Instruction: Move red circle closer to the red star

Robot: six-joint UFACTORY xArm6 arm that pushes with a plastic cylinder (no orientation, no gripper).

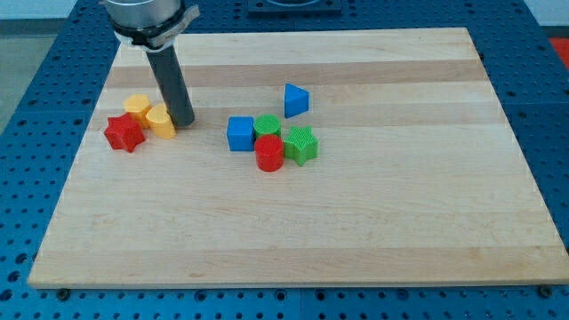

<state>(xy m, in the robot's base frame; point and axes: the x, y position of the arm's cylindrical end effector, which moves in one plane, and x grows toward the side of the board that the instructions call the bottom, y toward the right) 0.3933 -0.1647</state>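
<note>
resting near the view's upper left of the board, my tip (183, 122) is the bare lower end of a straight dark rod; it has nothing to open or close and grips nothing, and it sits just beside, perhaps touching, the yellow heart-like block (162, 123). a second yellow block (137, 106), whose shape i cannot make out, lies just up and to the view's left of that one, and the red star (124, 133) sits at the far left of this little group, touching or nearly touching the yellow pieces. the red circle (269, 153) is well apart from my tip, off toward the view's right and a little toward the view's bottom, at the lower edge of a tight cluster: the blue cube (240, 134) is just to its upper left, a green round block (267, 125) just above it, and a green ridged block (300, 145) against its right side; a blue triangular block (296, 100) stands a little apart above them. the relation that matters, as i judge it: the star lies to the view's left of the circle, and my tip stands between them, on the wrong side. to push leftward i would need to get round to the circle's right, where the green ridged block crowds the contact face, so coming in from the lower right looks the cleaner way.
</note>
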